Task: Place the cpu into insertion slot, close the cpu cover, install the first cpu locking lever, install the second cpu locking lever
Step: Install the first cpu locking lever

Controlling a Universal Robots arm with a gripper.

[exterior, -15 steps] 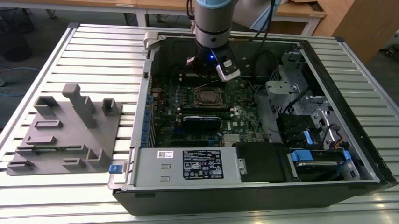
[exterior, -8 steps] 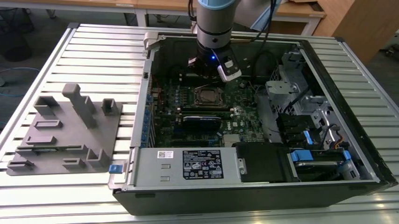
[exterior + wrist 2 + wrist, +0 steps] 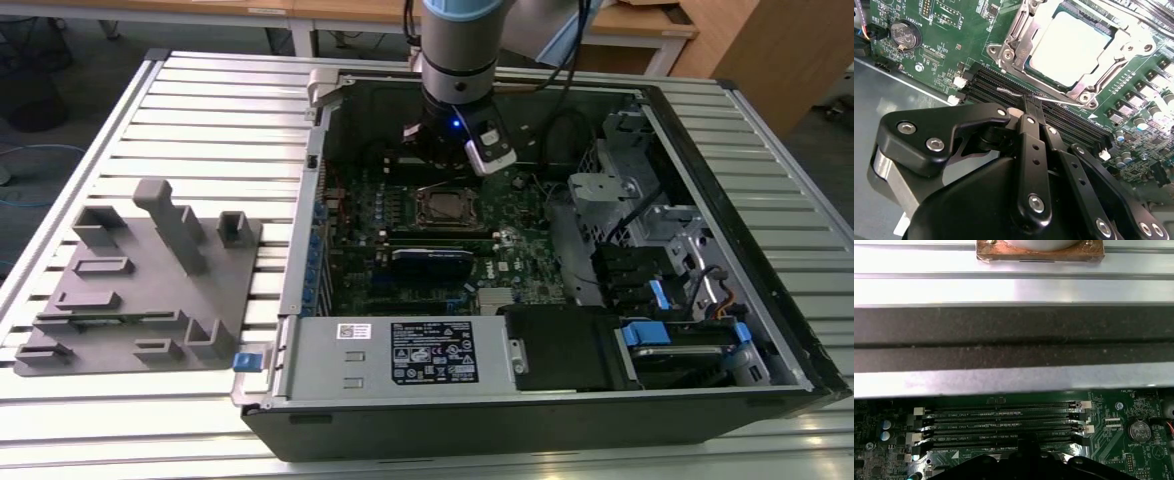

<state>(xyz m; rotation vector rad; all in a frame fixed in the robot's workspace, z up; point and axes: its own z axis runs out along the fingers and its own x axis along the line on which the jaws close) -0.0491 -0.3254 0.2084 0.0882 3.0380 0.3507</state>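
The cpu [image 3: 1074,42] lies flat in the insertion slot, its pale silver top showing through the window of the cpu cover [image 3: 1015,37], which lies down over it. In the exterior view the socket [image 3: 445,206] sits mid-board, just in front of the arm. A thin metal locking lever [image 3: 1009,92] runs along the socket's edge beside the memory slots. My gripper [image 3: 1029,102] is shut, its black fingertips [image 3: 1026,120] pressed together with the tips right at that lever. In the first wrist view the gripper's dark tip [image 3: 1026,455] sits over the memory slots.
Long black memory slots [image 3: 1074,125] lie between gripper and socket. A coin battery [image 3: 904,34] sits on the board. The case wall [image 3: 1014,340] rises close behind. A blue card [image 3: 430,262], power supply [image 3: 400,350] and drive bays [image 3: 667,290] fill the case. A grey fixture [image 3: 134,290] stands on the table.
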